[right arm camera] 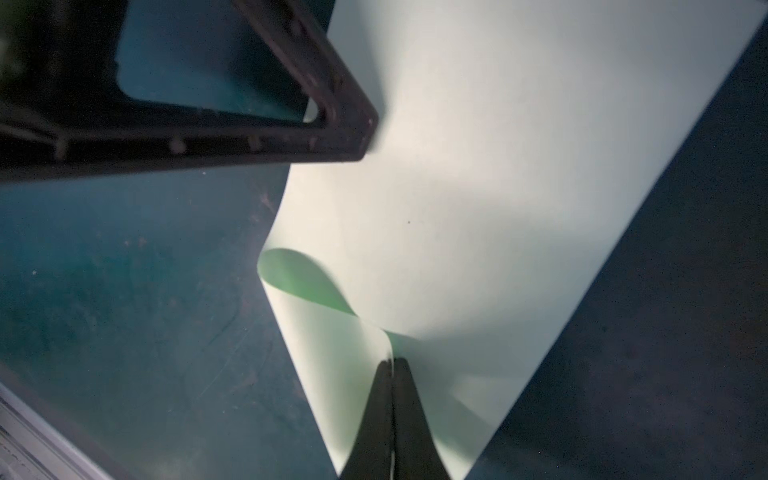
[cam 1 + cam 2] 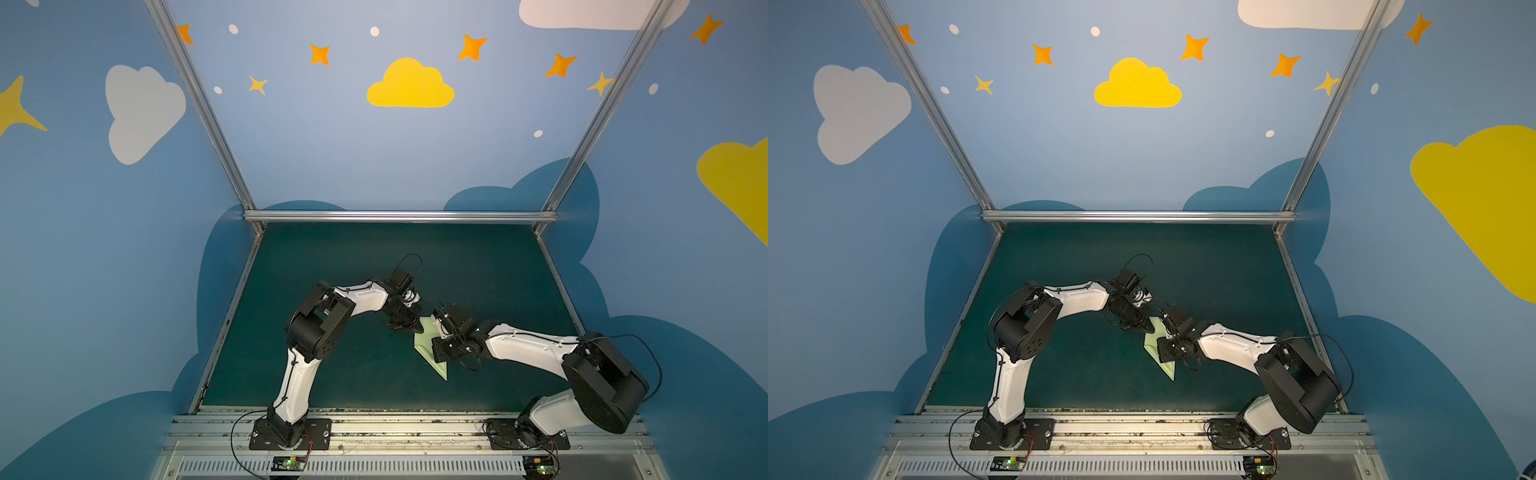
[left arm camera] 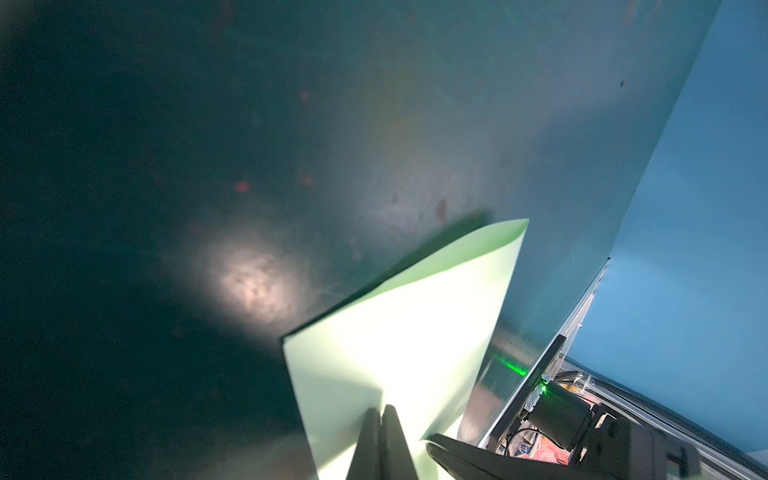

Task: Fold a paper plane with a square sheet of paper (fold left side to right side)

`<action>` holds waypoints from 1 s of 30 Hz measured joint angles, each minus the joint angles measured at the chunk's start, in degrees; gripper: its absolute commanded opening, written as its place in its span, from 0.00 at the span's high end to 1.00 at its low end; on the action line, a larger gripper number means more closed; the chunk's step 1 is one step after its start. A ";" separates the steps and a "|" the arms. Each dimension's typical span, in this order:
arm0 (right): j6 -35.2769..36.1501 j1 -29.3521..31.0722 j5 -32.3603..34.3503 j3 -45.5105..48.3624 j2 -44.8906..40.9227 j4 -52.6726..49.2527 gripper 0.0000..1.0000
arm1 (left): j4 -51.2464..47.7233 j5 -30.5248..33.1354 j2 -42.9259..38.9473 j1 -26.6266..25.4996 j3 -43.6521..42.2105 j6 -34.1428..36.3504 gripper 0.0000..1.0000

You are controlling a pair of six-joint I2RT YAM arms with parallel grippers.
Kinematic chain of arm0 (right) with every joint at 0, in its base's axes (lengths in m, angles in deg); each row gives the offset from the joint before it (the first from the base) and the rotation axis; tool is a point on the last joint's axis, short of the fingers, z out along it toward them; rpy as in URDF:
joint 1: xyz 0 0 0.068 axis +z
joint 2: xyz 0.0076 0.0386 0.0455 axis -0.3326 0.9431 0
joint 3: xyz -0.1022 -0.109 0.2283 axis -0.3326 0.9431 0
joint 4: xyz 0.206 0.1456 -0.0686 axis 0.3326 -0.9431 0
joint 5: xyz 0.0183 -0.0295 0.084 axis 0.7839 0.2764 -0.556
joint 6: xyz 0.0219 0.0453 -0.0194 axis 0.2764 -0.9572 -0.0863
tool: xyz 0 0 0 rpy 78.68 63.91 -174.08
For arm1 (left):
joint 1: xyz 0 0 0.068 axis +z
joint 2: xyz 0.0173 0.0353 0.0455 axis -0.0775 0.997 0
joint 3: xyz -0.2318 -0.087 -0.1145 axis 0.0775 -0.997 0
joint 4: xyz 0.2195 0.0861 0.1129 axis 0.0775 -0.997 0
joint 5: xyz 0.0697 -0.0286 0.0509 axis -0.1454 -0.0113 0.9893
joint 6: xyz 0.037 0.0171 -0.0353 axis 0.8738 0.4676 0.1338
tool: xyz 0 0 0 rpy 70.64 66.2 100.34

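I work in a robot lab cell, dark green mat [image 2: 374, 266] under my jaws, blue walls [image 2: 332, 158] beyond and beside them painted with clouds [image 2: 410, 85] and stars [image 2: 320, 54], aluminium frame posts [image 2: 199, 104] at the corners, slotted metal rail [image 2: 415, 430] behind them holding my arm bases [image 2: 291, 434]

Dark green table mat [image 2: 415, 257] lies open at back and far left. Mid-table is blocked: black left gripper [image 3: 382, 409] and right gripper [image 1: 392, 363] crowd the pale green paper plane [image 2: 430, 353] between them.
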 measured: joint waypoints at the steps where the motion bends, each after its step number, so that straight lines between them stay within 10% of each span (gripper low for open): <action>1: -0.02 0.00 -0.04 0.07 -0.02 0.11 1.00 | -0.02 0.02 -0.04 -0.02 0.00 -0.02 0.94; 30: -0.24 -0.09 -0.13 1.51 -0.92 1.81 1.00 | 11.19 2.16 -17.81 -6.12 -20.94 -11.26 0.96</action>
